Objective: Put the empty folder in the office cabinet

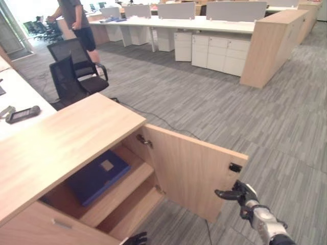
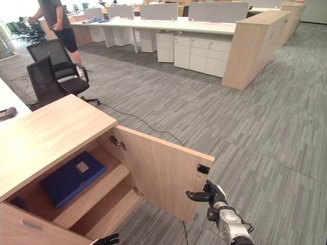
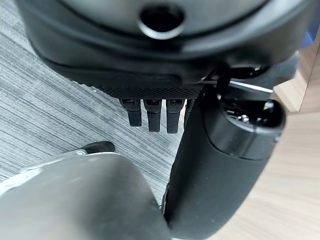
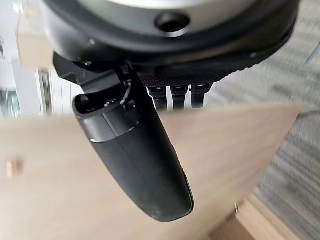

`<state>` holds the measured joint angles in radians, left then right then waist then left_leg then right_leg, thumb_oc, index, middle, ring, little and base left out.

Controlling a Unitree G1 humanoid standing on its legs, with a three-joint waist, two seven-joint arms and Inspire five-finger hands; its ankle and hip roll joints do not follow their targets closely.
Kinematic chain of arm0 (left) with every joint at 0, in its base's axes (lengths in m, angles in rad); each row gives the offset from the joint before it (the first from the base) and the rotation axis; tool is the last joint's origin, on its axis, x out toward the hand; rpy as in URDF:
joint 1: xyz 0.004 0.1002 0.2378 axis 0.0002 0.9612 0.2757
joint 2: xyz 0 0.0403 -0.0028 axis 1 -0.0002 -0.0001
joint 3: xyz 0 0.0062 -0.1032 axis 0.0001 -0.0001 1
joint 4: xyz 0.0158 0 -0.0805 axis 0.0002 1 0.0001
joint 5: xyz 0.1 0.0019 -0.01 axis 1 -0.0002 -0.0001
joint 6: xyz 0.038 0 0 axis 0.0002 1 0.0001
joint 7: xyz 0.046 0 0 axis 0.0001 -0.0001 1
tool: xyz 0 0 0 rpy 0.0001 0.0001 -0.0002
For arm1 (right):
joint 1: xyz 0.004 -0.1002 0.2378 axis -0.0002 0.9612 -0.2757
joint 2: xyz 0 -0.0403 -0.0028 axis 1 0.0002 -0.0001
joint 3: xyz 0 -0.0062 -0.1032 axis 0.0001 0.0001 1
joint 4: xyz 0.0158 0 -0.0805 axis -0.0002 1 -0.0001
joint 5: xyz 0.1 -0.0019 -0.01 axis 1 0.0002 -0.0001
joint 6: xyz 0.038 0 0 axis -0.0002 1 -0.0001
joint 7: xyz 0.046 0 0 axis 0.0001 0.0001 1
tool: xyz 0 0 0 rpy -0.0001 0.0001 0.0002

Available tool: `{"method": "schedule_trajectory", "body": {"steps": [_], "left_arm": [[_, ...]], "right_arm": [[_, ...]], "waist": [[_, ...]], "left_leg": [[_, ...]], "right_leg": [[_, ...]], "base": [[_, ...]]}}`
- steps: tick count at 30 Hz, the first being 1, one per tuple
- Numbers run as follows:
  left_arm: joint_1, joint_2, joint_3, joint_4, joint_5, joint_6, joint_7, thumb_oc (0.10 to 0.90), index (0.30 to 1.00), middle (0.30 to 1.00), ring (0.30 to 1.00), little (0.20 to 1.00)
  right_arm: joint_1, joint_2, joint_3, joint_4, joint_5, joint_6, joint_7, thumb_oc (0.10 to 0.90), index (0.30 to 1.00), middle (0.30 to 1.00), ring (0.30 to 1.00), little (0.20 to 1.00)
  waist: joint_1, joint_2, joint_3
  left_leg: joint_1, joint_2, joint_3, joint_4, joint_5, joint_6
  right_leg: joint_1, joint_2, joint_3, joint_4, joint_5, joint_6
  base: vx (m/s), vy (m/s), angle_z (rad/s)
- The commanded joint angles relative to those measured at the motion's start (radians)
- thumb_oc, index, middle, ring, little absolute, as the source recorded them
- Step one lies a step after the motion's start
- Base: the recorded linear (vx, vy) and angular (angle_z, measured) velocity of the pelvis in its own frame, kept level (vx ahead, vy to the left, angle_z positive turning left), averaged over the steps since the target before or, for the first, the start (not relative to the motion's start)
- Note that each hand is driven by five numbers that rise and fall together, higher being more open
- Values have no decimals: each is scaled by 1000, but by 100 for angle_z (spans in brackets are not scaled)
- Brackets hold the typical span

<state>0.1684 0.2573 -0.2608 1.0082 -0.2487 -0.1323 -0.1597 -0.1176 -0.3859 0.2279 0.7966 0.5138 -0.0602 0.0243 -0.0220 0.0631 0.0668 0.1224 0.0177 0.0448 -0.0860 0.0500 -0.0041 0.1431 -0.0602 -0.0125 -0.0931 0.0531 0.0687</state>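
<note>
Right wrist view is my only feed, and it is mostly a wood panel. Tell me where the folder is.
Observer: The blue folder lies flat on the upper shelf inside the cabinet, in neither hand.
Operator: Say what that panel is.
Observer: It is the cabinet door, standing open. Your right hand is by its free outer edge, holding nothing.
Operator: Report the left hand.
Observer: The left hand hangs low in front of the cabinet, fingers relaxed and empty.
</note>
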Motion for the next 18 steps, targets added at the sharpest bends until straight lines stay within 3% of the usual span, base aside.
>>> {"method": "schedule_trajectory", "body": {"steps": [1, 13, 18], "left_arm": [[-83, 32, 9, 10, 10, -48, 19, 800, 900, 900, 900, 900], [-89, 43, 41, -85, -44, -59, 17, 800, 900, 900, 900, 900], [-100, 57, 101, -129, -128, -64, 25, 800, 900, 900, 900, 900]], "right_arm": [[-125, 5, 19, -98, 5, -87, 49, 800, 900, 900, 900, 900], [-37, -12, 88, -318, -29, -90, 113, 800, 900, 900, 900, 900], [58, -9, 71, -412, -13, -90, 137, 800, 900, 900, 900, 900]], "waist": [[28, -34, -17], [49, -40, -3], [68, -37, 20]], "left_leg": [[39, 63, 8, 10, -69, -84], [7, 65, -42, 8, -46, -96], [-47, 60, -110, 12, -9, -117]], "right_leg": [[4, -25, -72, 70, -118, 48], [8, -20, -111, 55, -119, 39], [-5, -18, -159, 55, -124, 28]], "base": [[-21, -23, 12], [-16, -23, 13], [-60, -36, 30]]}}
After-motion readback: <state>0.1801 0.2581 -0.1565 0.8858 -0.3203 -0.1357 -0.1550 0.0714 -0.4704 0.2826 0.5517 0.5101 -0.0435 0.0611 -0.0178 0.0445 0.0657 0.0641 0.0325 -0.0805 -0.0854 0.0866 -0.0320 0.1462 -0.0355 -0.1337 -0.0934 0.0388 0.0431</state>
